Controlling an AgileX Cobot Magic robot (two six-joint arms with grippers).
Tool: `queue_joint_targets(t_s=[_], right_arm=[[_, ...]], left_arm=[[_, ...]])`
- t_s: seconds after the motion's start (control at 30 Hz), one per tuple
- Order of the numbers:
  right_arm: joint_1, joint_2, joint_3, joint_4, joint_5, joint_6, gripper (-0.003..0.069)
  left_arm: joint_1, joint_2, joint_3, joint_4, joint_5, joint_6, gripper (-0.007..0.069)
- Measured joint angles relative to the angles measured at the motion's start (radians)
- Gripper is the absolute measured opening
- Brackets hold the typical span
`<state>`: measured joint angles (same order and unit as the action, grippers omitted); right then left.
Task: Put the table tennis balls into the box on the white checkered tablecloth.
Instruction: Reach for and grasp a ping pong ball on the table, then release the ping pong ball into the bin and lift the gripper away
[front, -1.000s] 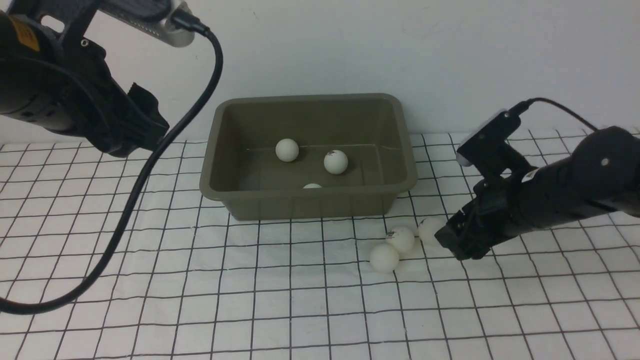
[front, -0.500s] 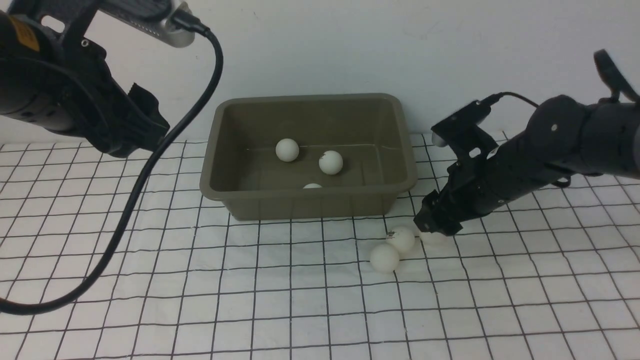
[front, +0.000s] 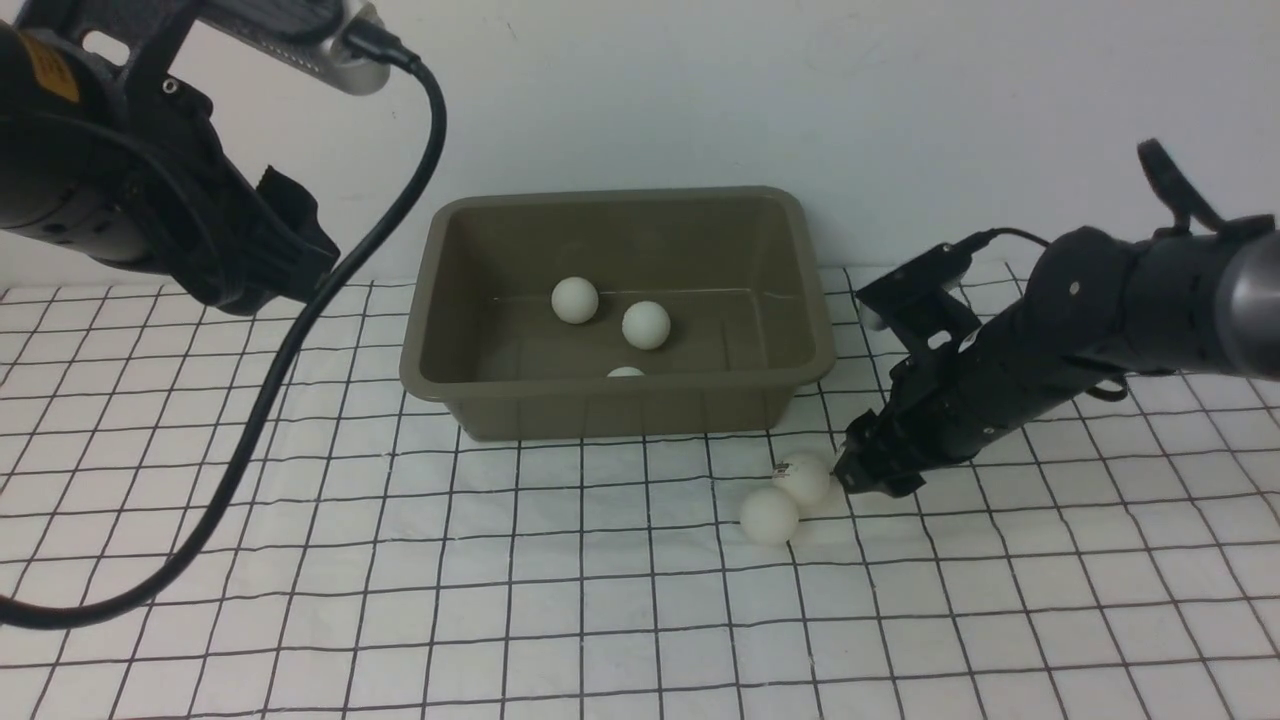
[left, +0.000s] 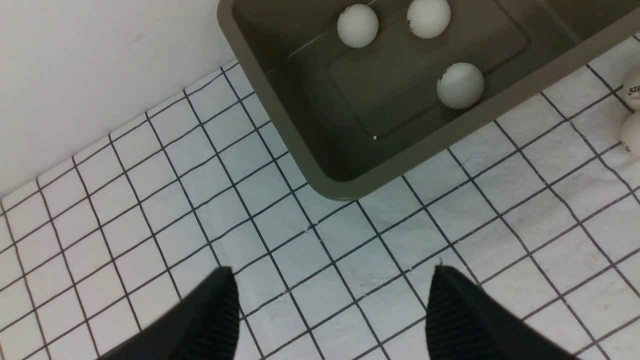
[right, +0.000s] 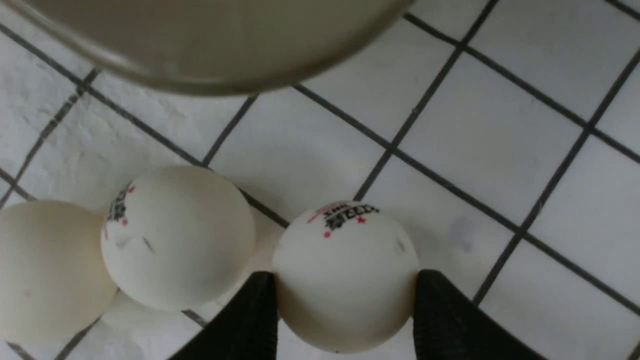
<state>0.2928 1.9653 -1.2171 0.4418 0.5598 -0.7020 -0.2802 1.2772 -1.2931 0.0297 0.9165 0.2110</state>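
Left gripper (left: 332, 272): jaws apart, empty, above desk's left side. Olive-brown rectangular plastic box (front: 620, 410) at far edge of white checkered tablecloth (front: 300, 500), 3 white matte table tennis balls (front: 575, 299) inside. 2 loose balls (front: 769, 515) off its front right corner. Right gripper (right: 345, 278) clamped on 3rd ball (right: 345, 240); box lies left and beyond, so right arm is nearer.

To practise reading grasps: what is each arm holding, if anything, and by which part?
Right fingers pinch one table tennis ball by its opposite sides; left fingers hold nothing.

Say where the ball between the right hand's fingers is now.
In the right wrist view, the gripped ball sits on the tablecloth, robot's right, beside two loose balls, just off the front right corner of the box.
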Motion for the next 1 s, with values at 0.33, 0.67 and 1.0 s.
queue_joint_targets(t_s=[0.33, 0.67, 1.0], right_arm=[[-0.009, -0.133, 0.000, -0.092, -0.008, 0.008, 0.0323], [-0.001, -0.248, -0.029, 0.021, -0.008, -0.096, 0.0323], [0.092, -0.073, -0.249, 0.416, 0.050, -0.468, 0.0323]], left_arm=[[0.000, 0.000, 0.000, 0.000, 0.002, 0.000, 0.0450], [0.000, 0.000, 0.000, 0.000, 0.000, 0.000, 0.0450], [0.000, 0.000, 0.000, 0.000, -0.008, 0.000, 0.0450]])
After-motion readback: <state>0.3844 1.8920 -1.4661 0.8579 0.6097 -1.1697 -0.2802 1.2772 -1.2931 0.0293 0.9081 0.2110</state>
